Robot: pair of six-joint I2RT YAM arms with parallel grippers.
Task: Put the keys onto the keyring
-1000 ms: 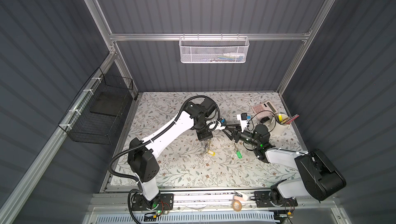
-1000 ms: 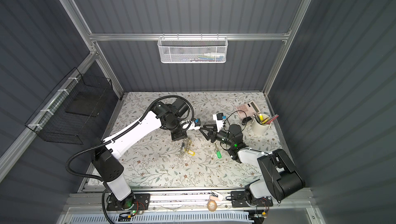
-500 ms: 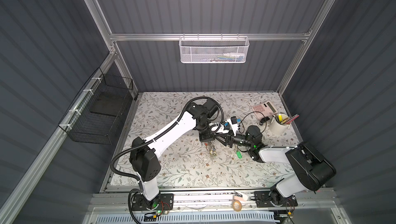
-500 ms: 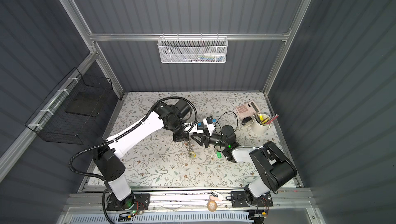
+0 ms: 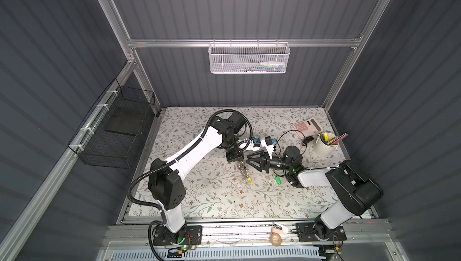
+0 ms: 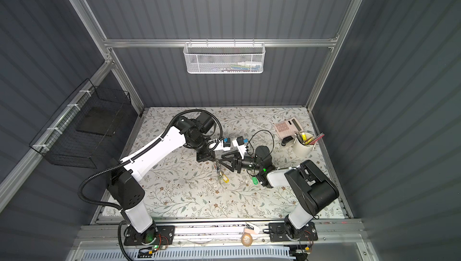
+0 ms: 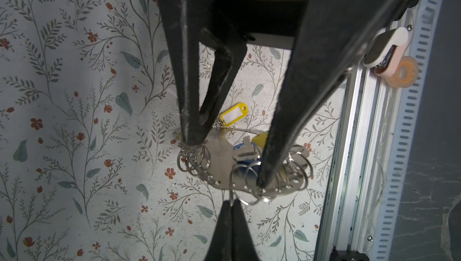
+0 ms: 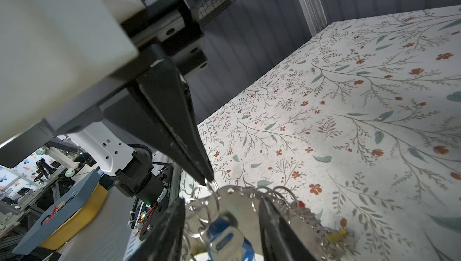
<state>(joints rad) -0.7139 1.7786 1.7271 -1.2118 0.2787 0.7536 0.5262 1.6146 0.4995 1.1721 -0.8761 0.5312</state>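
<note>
Steel keyring (image 7: 219, 169), a flat plate rimmed with small split rings, hangs above the floral table cover (image 5: 212, 197) between both tools.

**Tools.** The left gripper (image 7: 232, 203) is clenched on one split ring (image 7: 233, 194) at the plate's edge. The right gripper (image 8: 222, 200) has its fingers parted, one on each side of the plate, with the tips among the rings. Whether they press the metal cannot be told.

**Tags.** A blue tag (image 8: 224, 237) dangles under the plate, and a yellow tag (image 7: 233, 115) hangs lowest, at or near the cover.

**Task object.** The green-tagged keys (image 5: 278, 179) lie flat on the cover just beside the right arm (image 5: 311, 177). They are well apart from the keyring, and neither tool touches them.

**Probable failures:**
- (a) The pinch holds a single thin ring. A sideways pull from the right fingers may twist it out of the jaws and drop the whole bunch.
- (b) The right fingertips sit among crowded rings, so pulling them back may snag one and drag the plate.
- (c) Swinging tags may hide the ring chosen for threading.
- (d) A low sweep of the right arm may push the green-tagged keys out of easy reach.
</note>
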